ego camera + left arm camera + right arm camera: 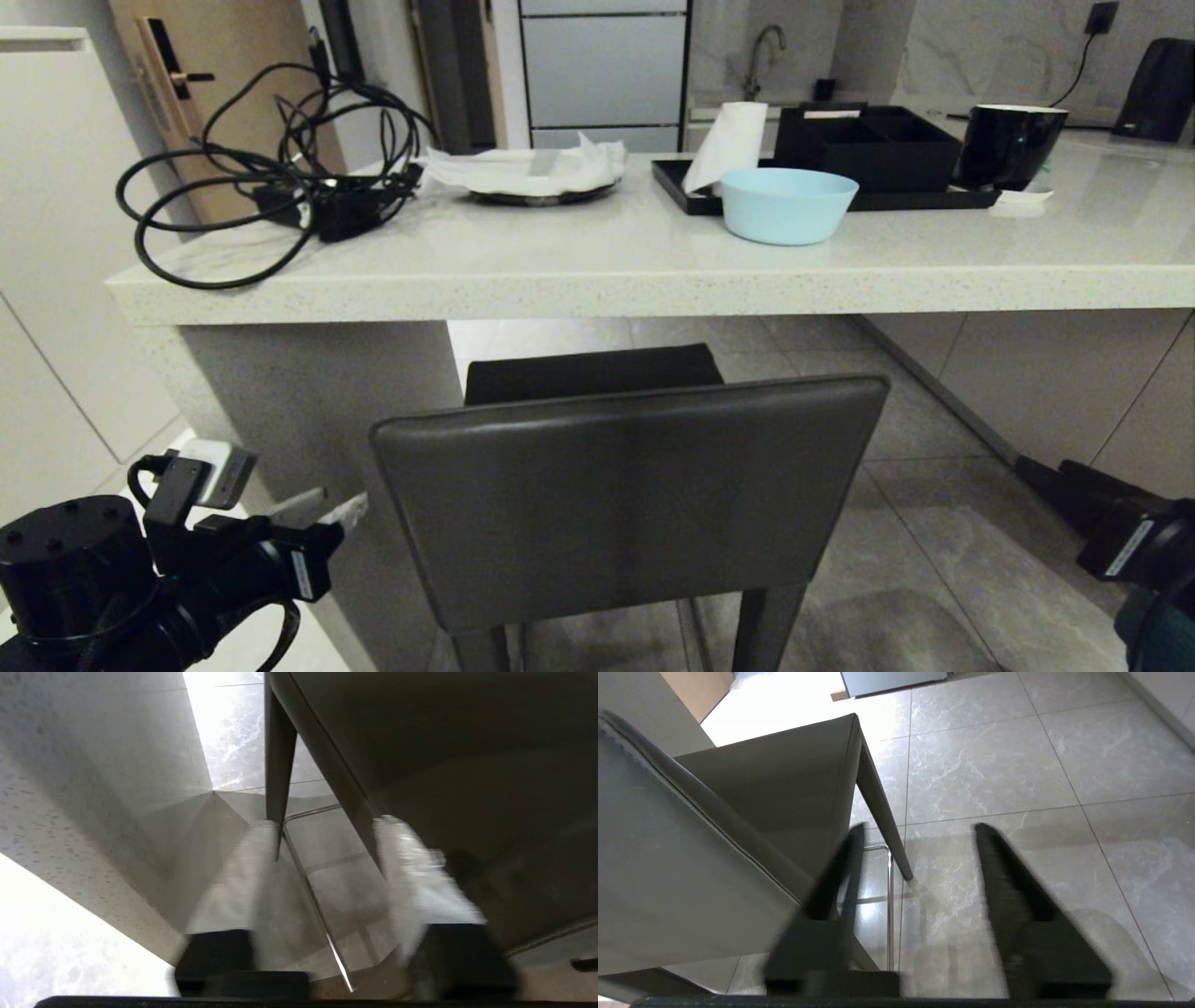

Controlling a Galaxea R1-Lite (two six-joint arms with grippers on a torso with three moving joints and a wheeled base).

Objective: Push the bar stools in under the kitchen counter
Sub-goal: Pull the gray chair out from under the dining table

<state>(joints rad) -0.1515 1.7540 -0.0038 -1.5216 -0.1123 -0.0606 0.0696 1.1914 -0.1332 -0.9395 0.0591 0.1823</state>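
Grey stool [625, 495], square-backed and smooth-padded on angular legs, stands before the speckled stone worktop [653, 275], its seat partly beneath the thick edge, backrest facing the robot. Left gripper [327, 858] and right gripper [915, 858] flank the backrest, presumably for an even two-sided push; both sets of fingers are parted midway, holding nothing.

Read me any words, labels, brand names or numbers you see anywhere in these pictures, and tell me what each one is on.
No text can be read.
White sticker on the left gripper: print too small to read.
White sticker on the right arm's wrist: print too small to read.
Counter items: no lettering visible.
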